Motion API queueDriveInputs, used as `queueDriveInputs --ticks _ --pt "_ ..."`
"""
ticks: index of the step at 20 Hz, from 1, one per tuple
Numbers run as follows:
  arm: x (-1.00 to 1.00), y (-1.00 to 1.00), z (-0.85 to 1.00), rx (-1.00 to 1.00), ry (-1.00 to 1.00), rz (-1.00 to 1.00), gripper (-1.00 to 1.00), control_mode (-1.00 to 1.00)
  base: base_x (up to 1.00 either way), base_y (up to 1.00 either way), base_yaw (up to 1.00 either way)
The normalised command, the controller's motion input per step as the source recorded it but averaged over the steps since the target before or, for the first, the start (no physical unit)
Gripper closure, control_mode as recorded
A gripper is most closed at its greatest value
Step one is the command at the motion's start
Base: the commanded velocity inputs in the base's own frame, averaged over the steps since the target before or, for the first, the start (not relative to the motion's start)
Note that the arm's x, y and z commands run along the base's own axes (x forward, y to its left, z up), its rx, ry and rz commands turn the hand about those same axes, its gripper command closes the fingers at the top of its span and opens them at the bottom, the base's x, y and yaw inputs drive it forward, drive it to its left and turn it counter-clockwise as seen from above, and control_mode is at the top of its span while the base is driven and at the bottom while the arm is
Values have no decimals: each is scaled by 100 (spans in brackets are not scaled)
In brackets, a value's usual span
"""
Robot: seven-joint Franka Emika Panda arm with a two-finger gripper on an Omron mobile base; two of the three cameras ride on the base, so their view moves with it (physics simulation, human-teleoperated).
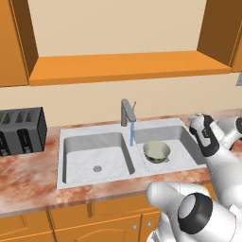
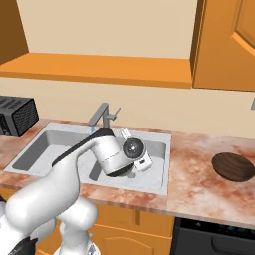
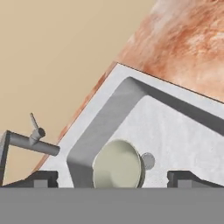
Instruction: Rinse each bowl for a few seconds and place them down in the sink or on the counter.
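**Running water, one bowl in the basin, one on the stone**

Streaming down from the grey angular faucet goes a thin blue ribbon of water, landing by the divider of the white-grey double sink. And there sits the cream-green bowl on the floor of the right basin, round, smooth, pale inside with a darker grey outer wall, slightly tilted and just beside the stream rather than under it. From the hand view the same bowl shows as a soft pale disc next to the small round drain, with the basin's speckled matte walls rising around it.

Over to the right: the dark brown bowl, shallow and wide, rests on the reddish-brown marbled counter, well apart from the sink.

The gripper hangs above the right basin, its two dark blocky fingertips spread far apart at the bottom of the hand view (nothing between them, the bowl lies well below). The white arm's wrist looms at the basin's right edge.

Off to the left, a black slotted toaster stands on the counter; its finish looks ribbed, though the rendering is too coarse to be sure. Above, a plain orange wooden ledge runs along the beige wall.
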Motion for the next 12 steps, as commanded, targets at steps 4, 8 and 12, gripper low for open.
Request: queueDriveInputs --ticks 4,8,12 --pt "-23 -36 45 4 20 -17 -100 -100 0 0 0" --pt "-29 -49 25 5 19 -16 -100 -100 0 0 0" --pt "-41 -52 12 3 4 -11 -100 -100 0 0 0"
